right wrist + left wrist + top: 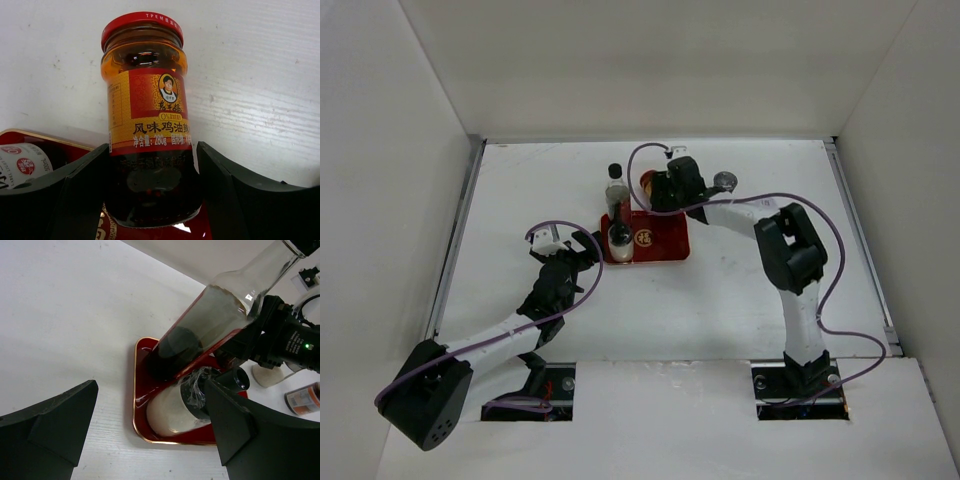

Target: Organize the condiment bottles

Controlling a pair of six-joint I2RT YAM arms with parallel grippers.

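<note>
Pinching red-capped jar [145, 115] at its lower sides with right pincer [152, 150], left pincer [151, 384] spread and empty: glass, probably heavy, stiff, slick, breakable; best taken mid-body.

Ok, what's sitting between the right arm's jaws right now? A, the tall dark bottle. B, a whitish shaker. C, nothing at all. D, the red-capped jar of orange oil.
D: in the right wrist view the red-capped jar fills the gap, with the right arm's jaws against its two sides.
</note>
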